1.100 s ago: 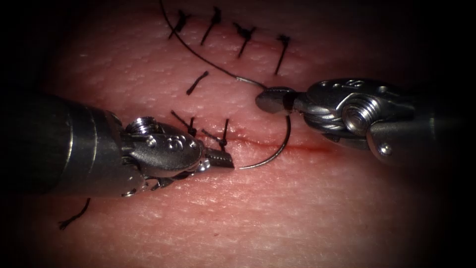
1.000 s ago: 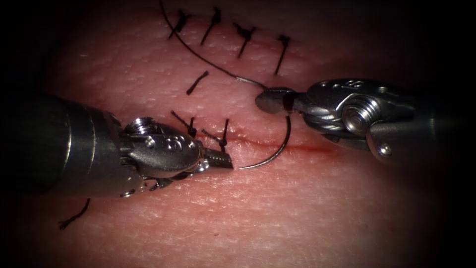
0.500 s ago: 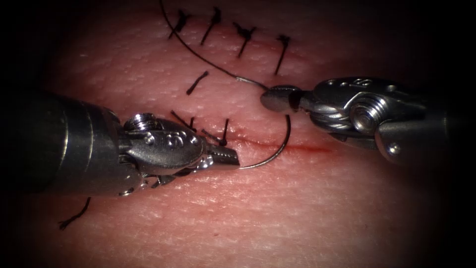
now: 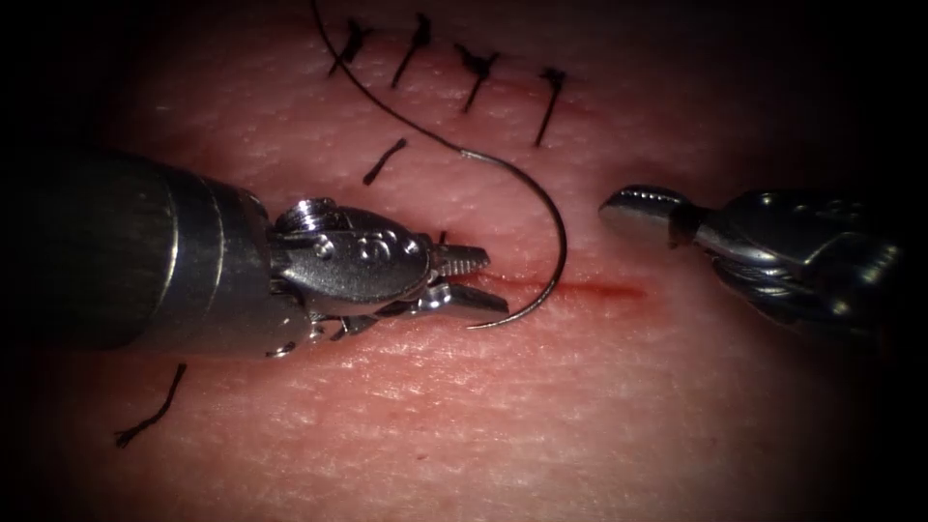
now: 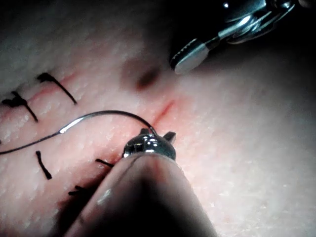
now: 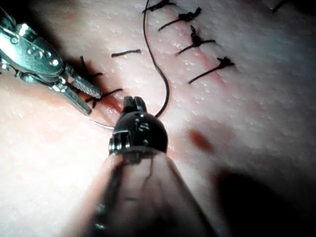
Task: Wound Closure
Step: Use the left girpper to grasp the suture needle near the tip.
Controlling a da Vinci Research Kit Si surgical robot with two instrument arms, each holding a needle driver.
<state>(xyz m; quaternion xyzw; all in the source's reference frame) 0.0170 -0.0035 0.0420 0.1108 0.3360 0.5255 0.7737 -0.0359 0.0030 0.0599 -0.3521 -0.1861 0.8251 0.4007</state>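
Your right tool has let go of needle since a second ago and backed off right; empty, jaws look slightly parted. Your left tool: jaws parted at needle's pointed end, not gripping. Needle lies free on tissue, arcing across cut, not in tissue. Thread runs far-left from its blunt end. Done: far cut carries four stitches; knots beside left tool. Left: right stretch of near cut unclosed, red fluid along it.
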